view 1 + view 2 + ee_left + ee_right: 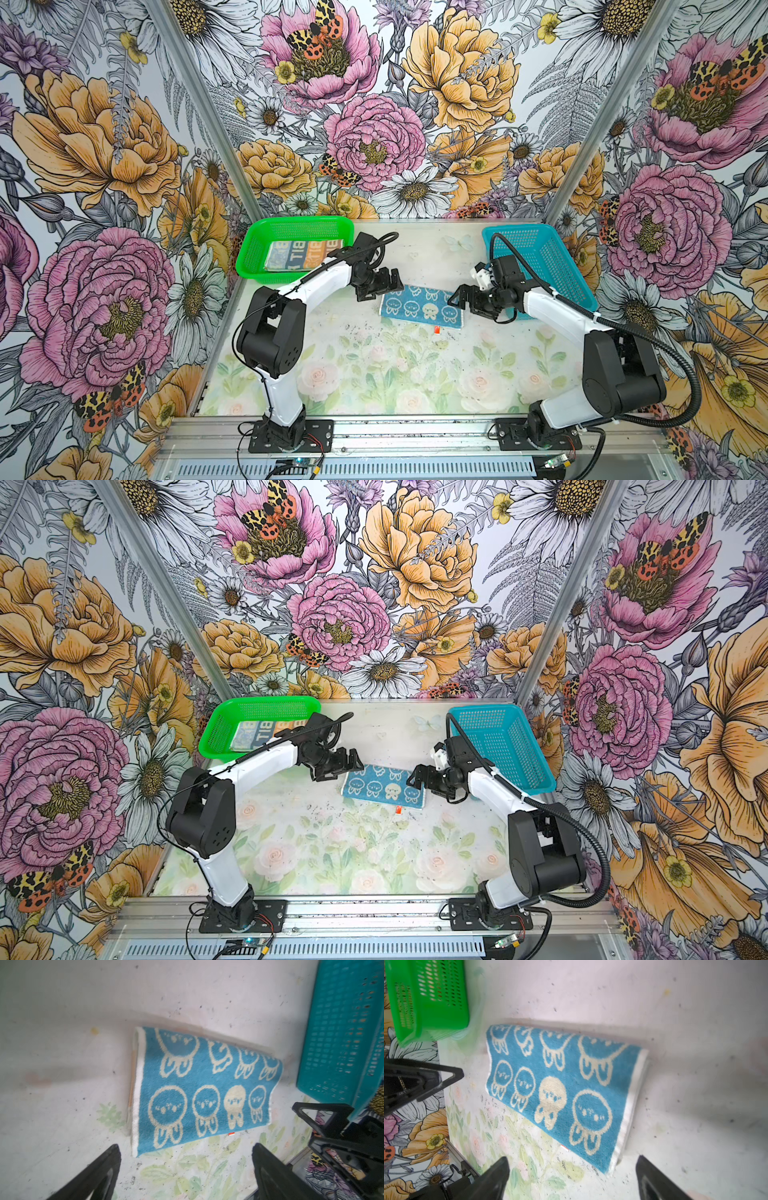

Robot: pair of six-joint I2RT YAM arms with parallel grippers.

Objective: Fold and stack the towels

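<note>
In both top views the folded blue towel (419,307) lies flat on the table (374,374), between the green basket (248,253) and the blue basket (544,257), with its orange tag (437,329) at the near edge. A second towel (303,254) sits folded in the green basket. The left gripper (384,286) hangs at the blue towel's left end, the right gripper (459,300) at its right end. The left wrist view shows the left gripper (185,1153) spread wide and holding nothing, just beside the blue towel. The right wrist view shows the right gripper (571,1164) likewise released and empty
</note>
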